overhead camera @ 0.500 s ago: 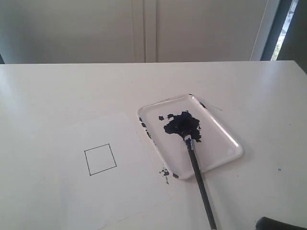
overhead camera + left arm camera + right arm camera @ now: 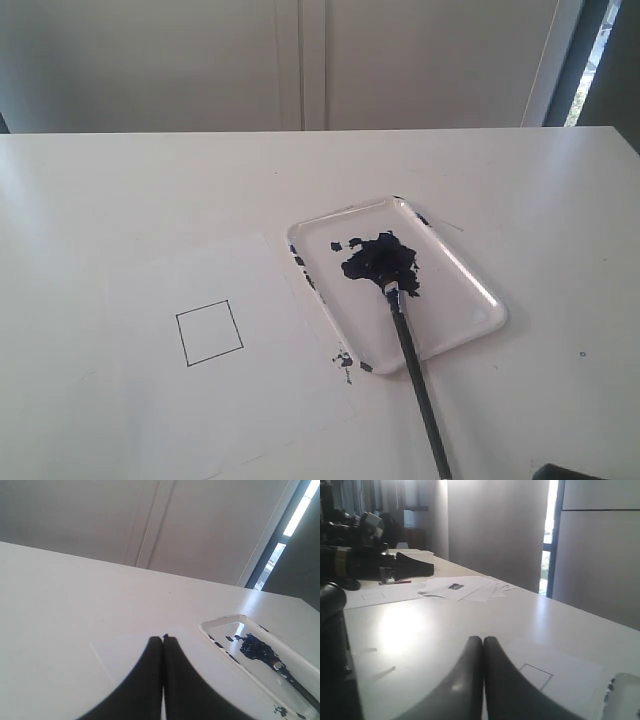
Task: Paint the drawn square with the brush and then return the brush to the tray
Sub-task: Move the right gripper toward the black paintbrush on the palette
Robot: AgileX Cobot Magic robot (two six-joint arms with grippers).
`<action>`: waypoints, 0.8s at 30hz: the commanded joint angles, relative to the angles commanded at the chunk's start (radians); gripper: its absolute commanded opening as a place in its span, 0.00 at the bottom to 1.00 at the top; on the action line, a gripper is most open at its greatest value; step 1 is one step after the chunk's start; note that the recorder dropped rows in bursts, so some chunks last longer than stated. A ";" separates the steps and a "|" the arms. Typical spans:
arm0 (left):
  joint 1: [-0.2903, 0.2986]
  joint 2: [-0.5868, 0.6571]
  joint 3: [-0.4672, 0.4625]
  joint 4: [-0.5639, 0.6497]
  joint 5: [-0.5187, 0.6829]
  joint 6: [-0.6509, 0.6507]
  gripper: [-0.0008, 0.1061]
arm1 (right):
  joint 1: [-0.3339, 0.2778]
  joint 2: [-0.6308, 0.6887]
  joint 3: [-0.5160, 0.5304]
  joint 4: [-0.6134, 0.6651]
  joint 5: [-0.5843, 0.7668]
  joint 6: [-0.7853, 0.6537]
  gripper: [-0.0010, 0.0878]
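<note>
**Desk:** Where is the brush sitting on your screen?

**Me:** I'm seeing the brush (image 2: 415, 385) lying right of centre in the exterior view. Its bristles are resting in the dark paint blob (image 2: 380, 260) inside the tray (image 2: 462, 300). The handle is crossing the tray's near rim and running down over the table (image 2: 150, 180) to the bottom edge of the frame.

**Desk:** And the drawn square?

**Me:** The drawn square (image 2: 210, 333) is sitting lower left of centre on the white paper (image 2: 280, 390), well apart from the brush. Its thin outline is showing slightly tilted, and the inside is looking plain white. The paper's right edge is lying just beside the tray's left rim.

**Desk:** Any mess?

**Me:** Dark smears are showing along that left rim. A few specks (image 2: 345, 358) are lying by the tray's lower corner, at the paper's edge.

**Desk:** What are the fingers doing?

**Me:** On the left gripper (image 2: 163, 639) the fingers are pressing together tip to tip, grasping nothing, with the tray in sight ahead. The right gripper (image 2: 483, 640) is looking the same, clenched and empty, and the square is lying ahead of it.

**Desk:** Are the arms showing in the exterior view?

**Me:** Only a dark shape (image 2: 570, 472) is poking in at the bottom right corner, and I can't tell which part it is.
</note>
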 joint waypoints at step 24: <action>0.000 0.000 0.000 0.000 0.000 0.000 0.01 | 0.000 0.000 -0.030 0.324 0.153 -0.009 0.01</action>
